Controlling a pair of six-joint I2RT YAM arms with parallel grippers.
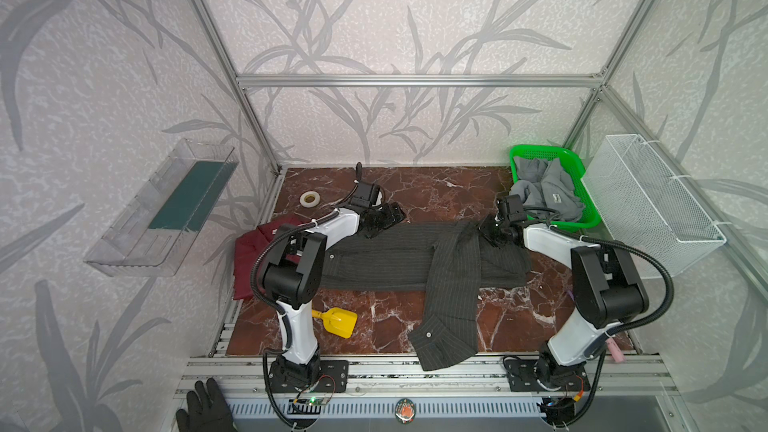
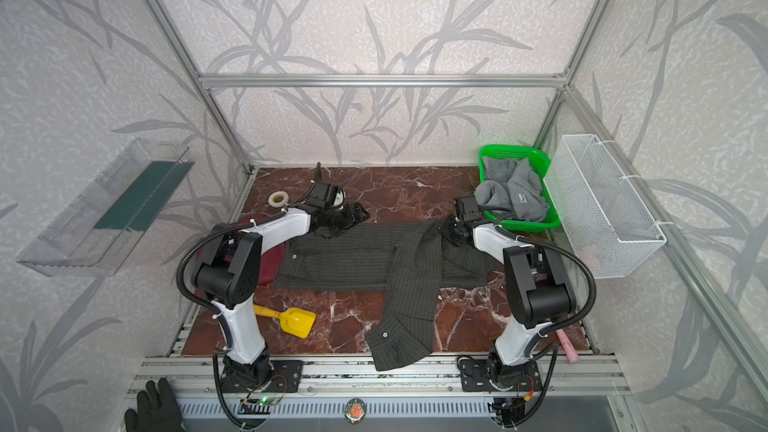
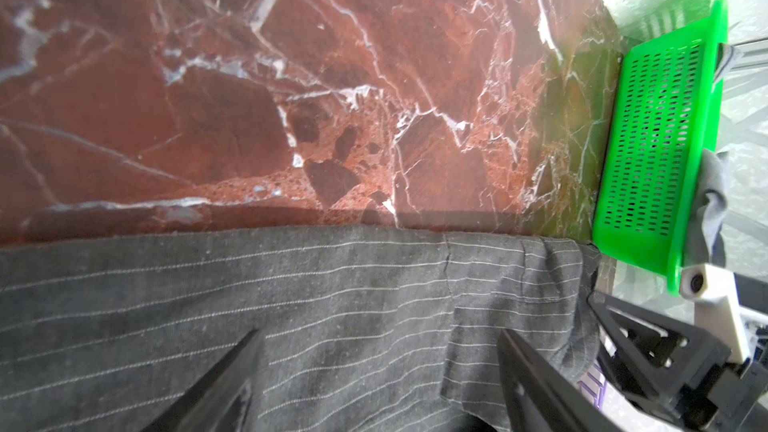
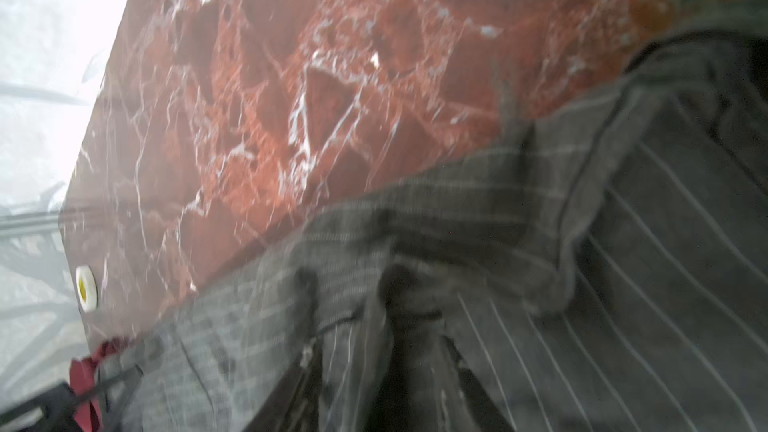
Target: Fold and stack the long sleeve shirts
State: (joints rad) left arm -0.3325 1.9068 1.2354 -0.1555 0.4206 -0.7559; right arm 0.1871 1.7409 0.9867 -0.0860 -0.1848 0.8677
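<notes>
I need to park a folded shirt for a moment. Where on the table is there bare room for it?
Bare marble lies behind the pinstriped shirt, between the tape roll and green basket; also in front, between the yellow scoop and the hanging sleeve. The middle is crowded, and the maroon shirt sits at the left edge.

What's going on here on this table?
A dark charcoal pinstriped shirt lies spread on the red marble table, mid-fold. The right gripper pinches cloth at its far edge, and the left gripper is open above it. A maroon shirt lies at the table's left side. A light grey shirt sits crumpled in the green plastic basket.
</notes>
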